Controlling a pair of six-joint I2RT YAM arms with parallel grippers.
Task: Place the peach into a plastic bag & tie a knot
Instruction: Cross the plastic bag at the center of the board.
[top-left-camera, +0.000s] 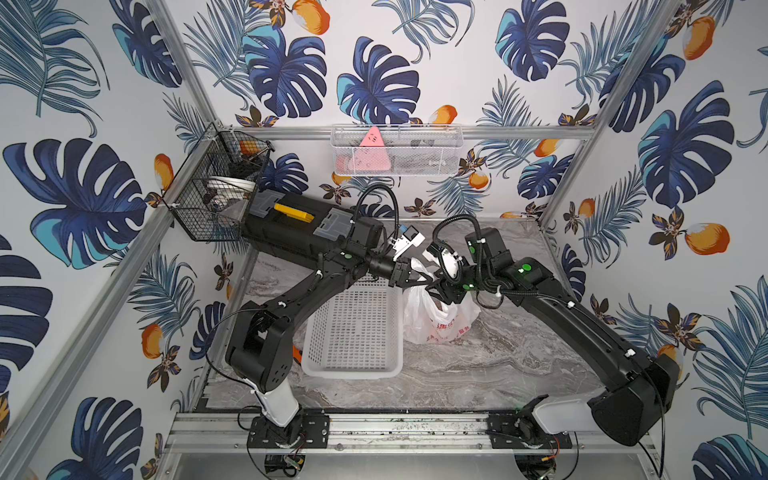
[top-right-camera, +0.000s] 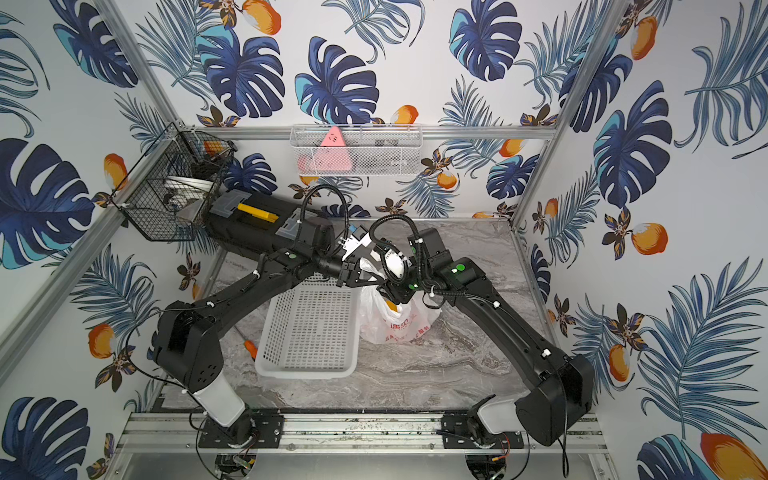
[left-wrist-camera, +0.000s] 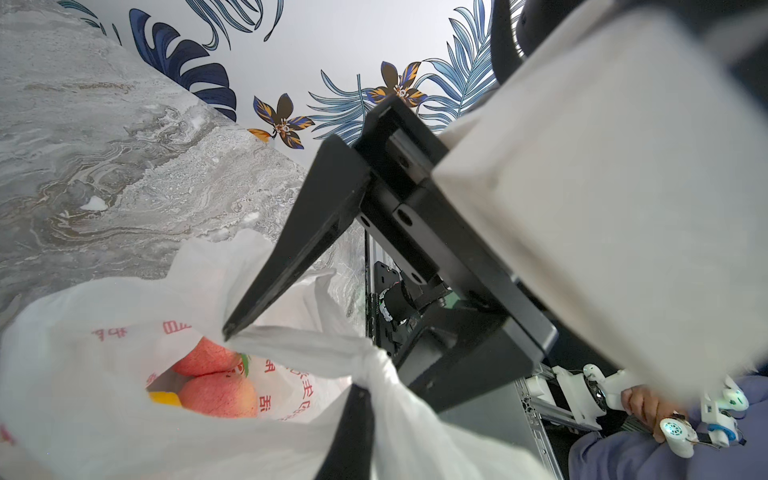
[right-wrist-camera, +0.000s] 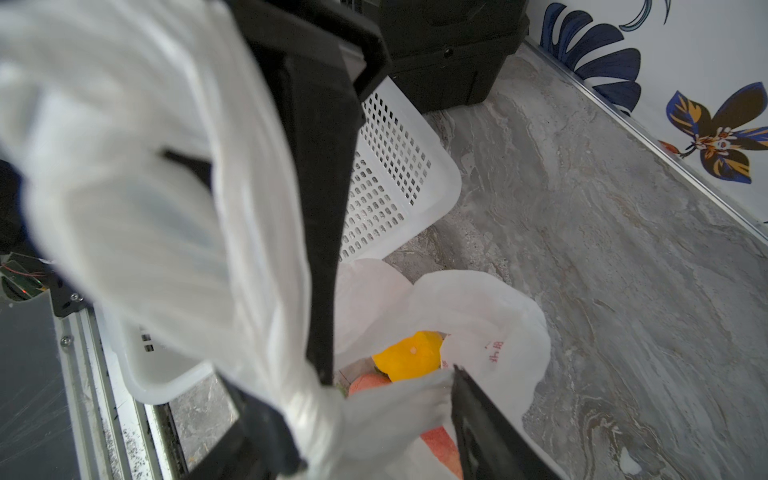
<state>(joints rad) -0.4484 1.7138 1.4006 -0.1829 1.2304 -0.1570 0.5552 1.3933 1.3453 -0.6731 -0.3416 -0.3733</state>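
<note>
Carrying everything, the grey marbled desk (top-left-camera: 478, 365) has the left arm (top-left-camera: 307, 291) and the right arm (top-left-camera: 582, 324) reaching in to meet above its middle, as both top views show. The white perforated basket (top-left-camera: 353, 328) lies under the left arm. The plastic bag (top-left-camera: 432, 324) sits on the desk just beside it, below the two wrists. The left jaws are pressed together, pinching a bunched handle (left-wrist-camera: 299, 340) of the bag. The right jaws stand spread, with a strand of that handle stretched to one of their tips and more white film draped over the wrist. Down in the bag's open mouth lie two pink peaches (left-wrist-camera: 216, 395), next to a small yellow item (right-wrist-camera: 409, 355), so loading looks done and tying is the step in hand. No finished knot can be made out. The next move likely calls for the right jaws to close on the free film and draw it around or through the strand that the left jaws hold taut. It should go gently, since the film is thin and may slip or tear.
</note>
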